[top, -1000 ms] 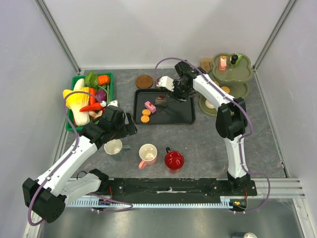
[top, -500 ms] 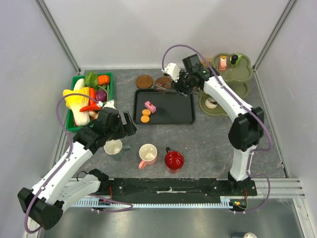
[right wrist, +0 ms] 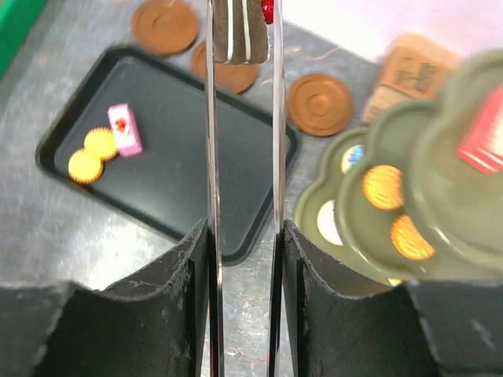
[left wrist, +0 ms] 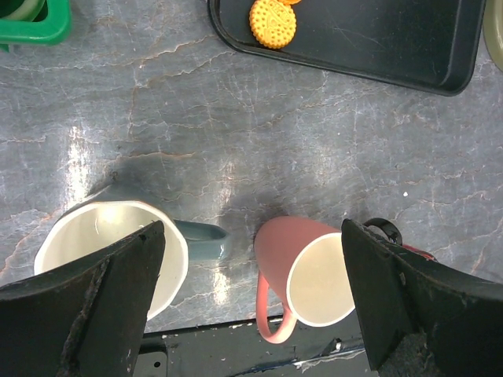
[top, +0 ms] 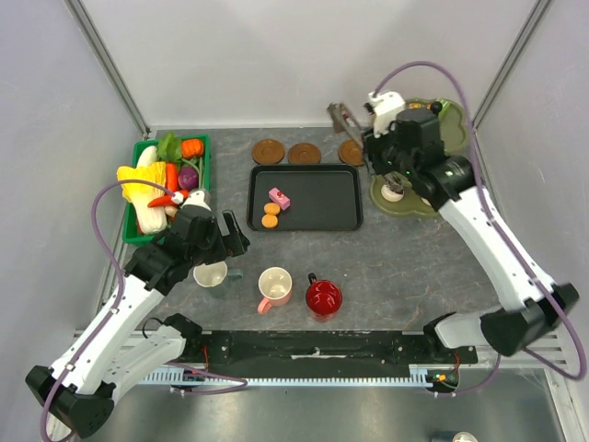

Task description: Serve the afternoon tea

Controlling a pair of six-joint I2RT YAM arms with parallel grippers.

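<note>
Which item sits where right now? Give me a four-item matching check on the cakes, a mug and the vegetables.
Things:
1. pink cake
2. striped cake slice
3. whitish mug
4. toy vegetables

Places:
A. in the green crate
B. pinched between the metal tongs
C. on the black tray
D. on the table, beside the pink mug

Pairs: 1-C, 2-B, 3-D, 4-A

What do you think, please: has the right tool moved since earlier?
Yes: the right tool, gripping tongs, went right, from the black tray's far edge to above the right brown coaster.
</note>
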